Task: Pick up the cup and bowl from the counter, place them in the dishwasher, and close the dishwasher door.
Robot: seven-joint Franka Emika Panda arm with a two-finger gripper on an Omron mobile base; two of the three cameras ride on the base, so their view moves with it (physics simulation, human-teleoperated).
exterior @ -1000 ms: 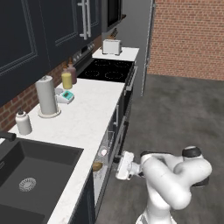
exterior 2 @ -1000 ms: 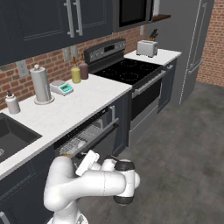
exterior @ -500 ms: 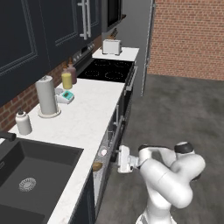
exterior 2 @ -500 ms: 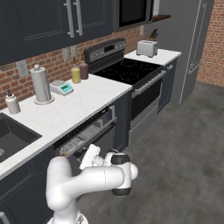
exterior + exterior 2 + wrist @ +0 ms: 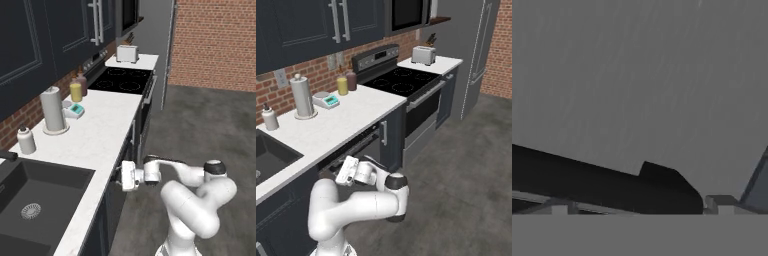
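Gripper [image 5: 121,176] position: low, just under the front edge of the counter [image 5: 95,137], with the hand pointed toward the dark navy front of the dishwasher [image 5: 131,150]. In the left base view the white hand sits against the upper edge of the dishwasher door [image 5: 127,155], which stands nearly upright with a narrow gap at its top. In the right base view the gripper [image 5: 342,170] lies at the same gap below the worktop edge, and a strip of the dark opening of the dishwasher [image 5: 353,148] shows between the counter [image 5: 331,127] and the door top. Whether the fingers actually touch the door cannot be told from either base view. Jaws: spread about as wide as they go, with nothing between them; no object is held. The hand view shows a grey surface with a dark band crossing its lower part; the fingertips cannot be made out clearly there. Cup and bowl: neither can be made out on the worktop or through the gap. On the counter stand a paper-towel roll [image 5: 53,110], a yellow bottle [image 5: 75,91], a small white soap bottle [image 5: 25,140] and a small scale [image 5: 75,110], all well apart from the gripper. The black sink [image 5: 35,205] lies at the near left, and the stove [image 5: 121,79] at the far end
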